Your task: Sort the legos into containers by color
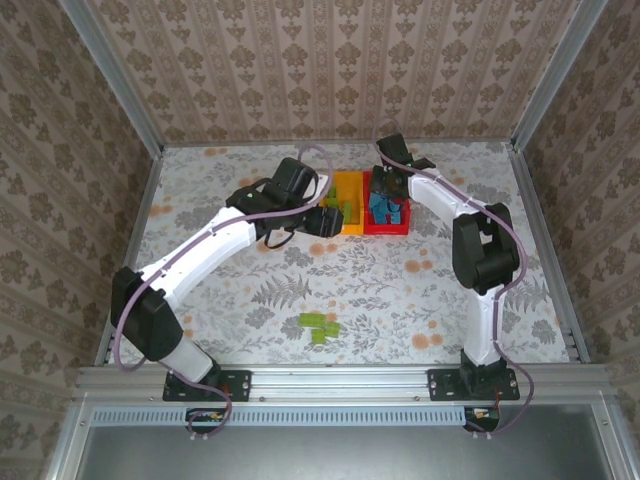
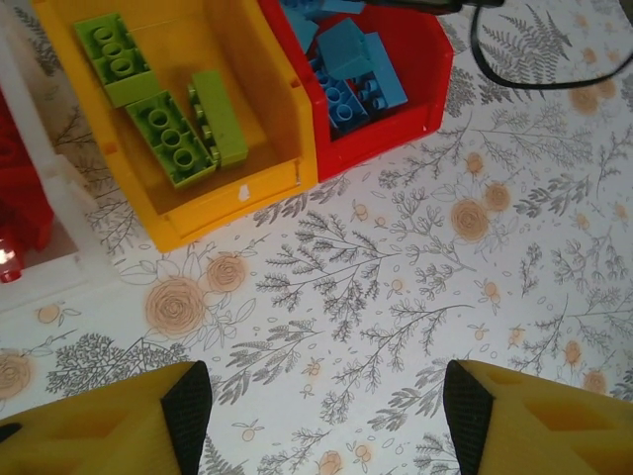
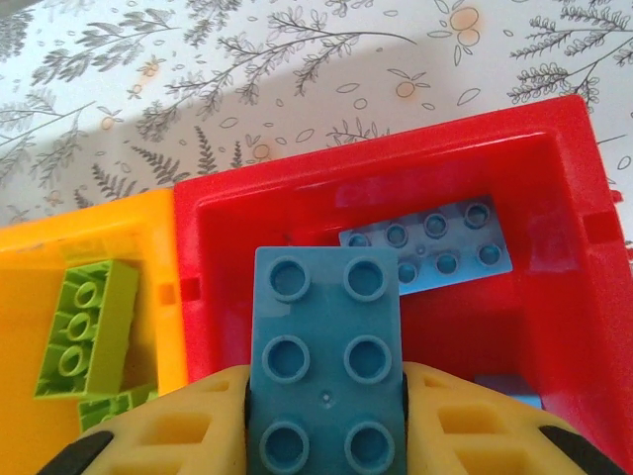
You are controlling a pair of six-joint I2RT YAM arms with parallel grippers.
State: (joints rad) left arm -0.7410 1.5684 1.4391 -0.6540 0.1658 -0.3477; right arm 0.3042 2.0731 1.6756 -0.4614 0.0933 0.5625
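Legos (image 2: 173, 139) of lime green lie in the yellow bin (image 2: 247, 193), with blue bricks (image 2: 356, 79) in the red bin (image 2: 391, 134) beside it. I see my right gripper (image 3: 326, 426) clamping a blue brick (image 3: 326, 366) over the red bin. The left gripper (image 2: 326, 416) hangs open and empty above the table (image 2: 415, 297) (more green bricks (image 1: 320, 326) lie loose near the bases).

white bin (image 2: 74, 252): cut by left edge | blue brick (image 3: 326, 356): bottom cropped
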